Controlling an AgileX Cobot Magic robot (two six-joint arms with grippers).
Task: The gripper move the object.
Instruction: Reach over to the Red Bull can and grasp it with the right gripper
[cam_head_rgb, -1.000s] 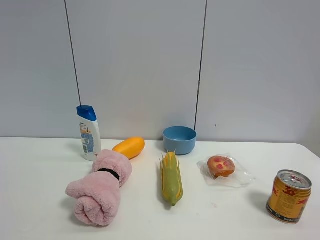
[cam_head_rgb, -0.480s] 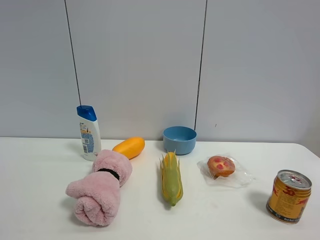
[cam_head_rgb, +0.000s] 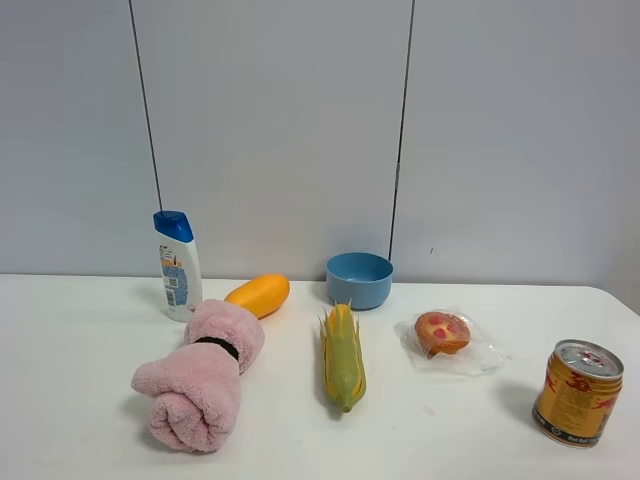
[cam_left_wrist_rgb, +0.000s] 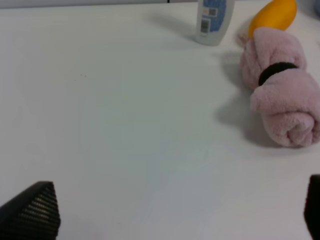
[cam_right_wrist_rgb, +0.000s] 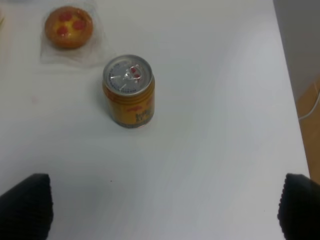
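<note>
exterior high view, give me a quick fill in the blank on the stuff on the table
On the table, the gold can stands upright at the far ____ of the exterior high view. The bun sits inside a clear ____ wrapper. A ____ band holds the pink towel rolled. The corn lies just in front of the ____ bowl.
Missing words: right; plastic; black; blue.

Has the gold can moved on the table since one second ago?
No. The gold can stands upright in the same place, to the right of the wrapped bun, with the same gap between them.
</note>
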